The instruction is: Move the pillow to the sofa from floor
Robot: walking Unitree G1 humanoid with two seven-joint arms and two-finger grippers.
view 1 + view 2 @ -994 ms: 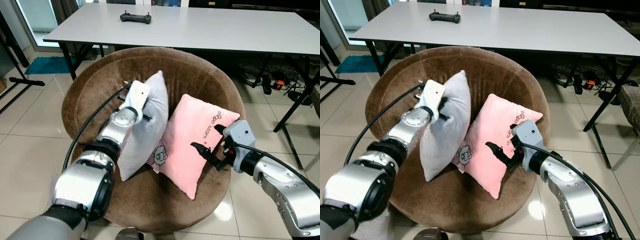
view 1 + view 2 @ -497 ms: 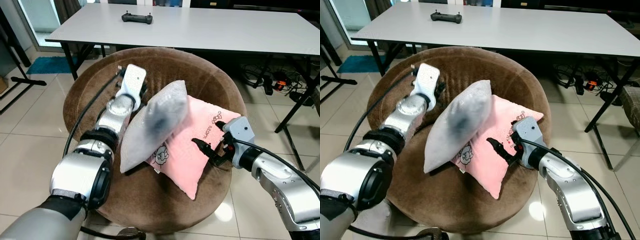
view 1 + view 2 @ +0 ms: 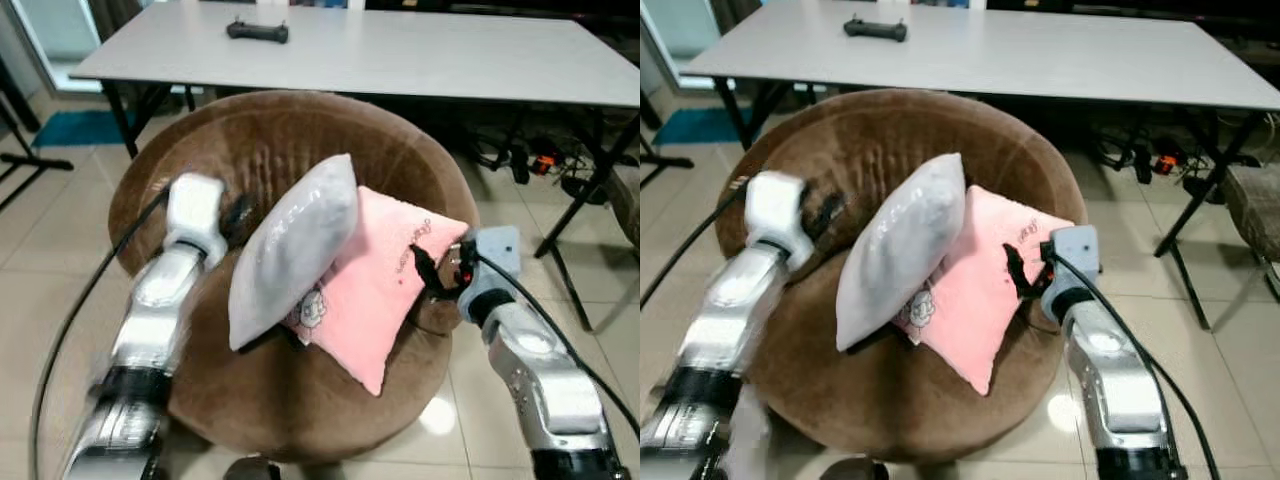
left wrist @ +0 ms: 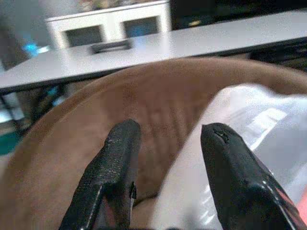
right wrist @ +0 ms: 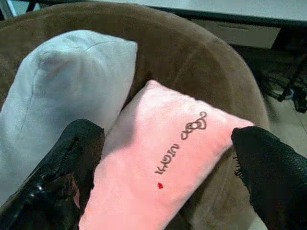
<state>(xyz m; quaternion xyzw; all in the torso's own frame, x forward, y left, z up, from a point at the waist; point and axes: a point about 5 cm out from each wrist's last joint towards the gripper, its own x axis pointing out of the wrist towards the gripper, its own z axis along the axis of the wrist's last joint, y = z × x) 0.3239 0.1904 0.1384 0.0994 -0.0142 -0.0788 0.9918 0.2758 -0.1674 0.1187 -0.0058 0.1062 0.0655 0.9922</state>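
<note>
A grey pillow lies tilted on the round brown sofa chair, leaning over a pink pillow with a cartoon print. My left gripper hovers just left of the grey pillow, clear of it. In the left wrist view its fingers stand open with the sofa back and the edge of the grey pillow showing between them. My right gripper is open at the pink pillow's right edge, above the sofa rim. The right wrist view shows the pink pillow and the grey pillow beyond its spread fingers.
A long white table stands right behind the sofa chair, with a black controller on it. Table legs and cables crowd the floor at the right. A teal mat lies on the tiles at the left.
My left gripper let go of the grey pillow and drew back to the left. The pillow tipped over onto the pink one. My right gripper pulled back toward the sofa's right rim.
</note>
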